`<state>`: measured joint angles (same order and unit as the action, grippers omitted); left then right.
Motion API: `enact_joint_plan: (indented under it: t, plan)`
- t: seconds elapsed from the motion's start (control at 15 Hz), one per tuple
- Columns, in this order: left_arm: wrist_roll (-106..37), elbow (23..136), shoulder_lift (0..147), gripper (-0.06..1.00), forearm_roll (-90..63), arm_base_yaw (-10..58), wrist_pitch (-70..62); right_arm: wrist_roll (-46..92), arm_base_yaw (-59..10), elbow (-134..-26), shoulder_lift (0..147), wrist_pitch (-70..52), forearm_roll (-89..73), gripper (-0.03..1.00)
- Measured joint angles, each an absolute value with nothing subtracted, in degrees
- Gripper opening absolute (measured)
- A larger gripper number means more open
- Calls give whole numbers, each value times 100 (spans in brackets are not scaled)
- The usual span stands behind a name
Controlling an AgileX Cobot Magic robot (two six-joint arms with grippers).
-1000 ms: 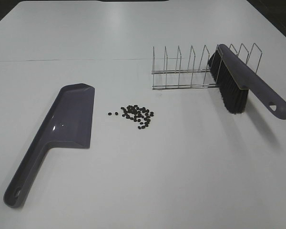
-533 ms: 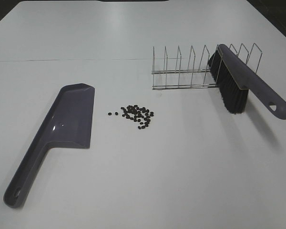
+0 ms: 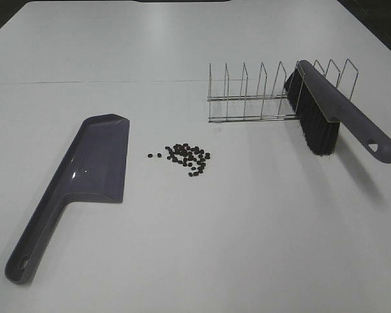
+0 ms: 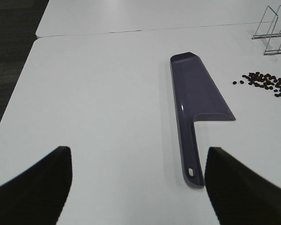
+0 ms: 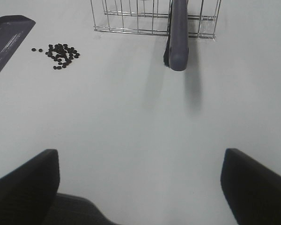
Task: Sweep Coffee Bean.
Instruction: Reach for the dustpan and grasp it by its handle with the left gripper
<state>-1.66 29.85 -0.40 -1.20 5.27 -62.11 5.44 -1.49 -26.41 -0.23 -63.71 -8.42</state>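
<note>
Left wrist view shows us our left gripper (image 4: pixel 136 157) spread wide and empty, the dustpan (image 4: pixel 196 98) ahead of it. Our right gripper (image 5: pixel 139 157) gapes likewise, holding nothing. The dustpan lies flat and bare, its long edge facing the coffee bean (image 3: pixel 188 158) cluster near it, which we judge ready for sweeping. Beyond, the wire rack (image 3: pixel 247 101) props only the brush (image 3: pixel 326 107), handle free for grasping.

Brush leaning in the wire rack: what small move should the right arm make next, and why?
Probably advance the open right gripper toward the brush handle. That gripper holds nothing, the brush sits propped in the rack with its handle sticking out free, and the beans lie unswept on the table beside the dustpan.
</note>
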Motion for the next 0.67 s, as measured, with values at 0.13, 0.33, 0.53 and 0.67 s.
enact_joint_plan:
  t: [0.13, 0.33, 0.53, 0.67]
  plan:
    - [-166, 2985, -40, 72, -120, 527, -6211, 544, -149, -2641, -23, -6371, -854, 82]
    - [-166, 2985, -40, 72, -120, 527, -6211, 544, -149, -2630, -23, -6371, -831, 82]
    - [-166, 2985, -40, 73, -120, 527, -6211, 544, -149, -2607, -23, -6371, -728, 82]
    - [-166, 2985, -40, 77, -120, 527, -6211, 676, -149, -2590, -23, -6371, -584, 82]
